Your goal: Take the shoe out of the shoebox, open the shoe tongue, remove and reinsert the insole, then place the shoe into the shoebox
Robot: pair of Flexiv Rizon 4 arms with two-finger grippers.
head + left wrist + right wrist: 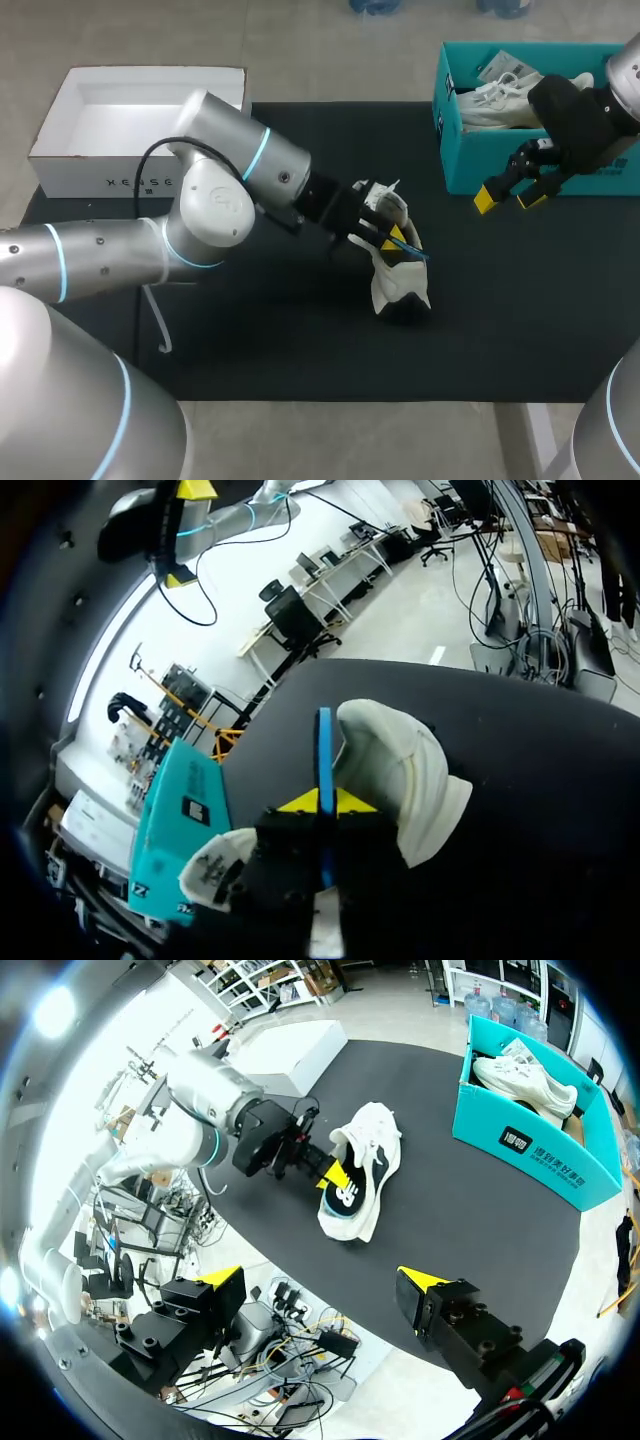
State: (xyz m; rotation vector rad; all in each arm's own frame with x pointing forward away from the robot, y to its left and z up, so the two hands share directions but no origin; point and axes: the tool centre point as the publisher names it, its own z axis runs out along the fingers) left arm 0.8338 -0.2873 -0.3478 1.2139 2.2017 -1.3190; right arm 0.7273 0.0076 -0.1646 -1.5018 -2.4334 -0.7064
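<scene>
L tool (392, 240) pinches insole (418, 252) in shoe (398, 288), long axis near-far; R tool (508, 198) spread.

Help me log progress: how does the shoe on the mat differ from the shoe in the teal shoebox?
The mat shoe lies out on the black mat; the boxed shoe rests inside the teal shoebox. The left gripper is shut on a blue insole at the mat shoe's opening; nothing touches the boxed shoe. Both are mostly white sneakers.
</scene>
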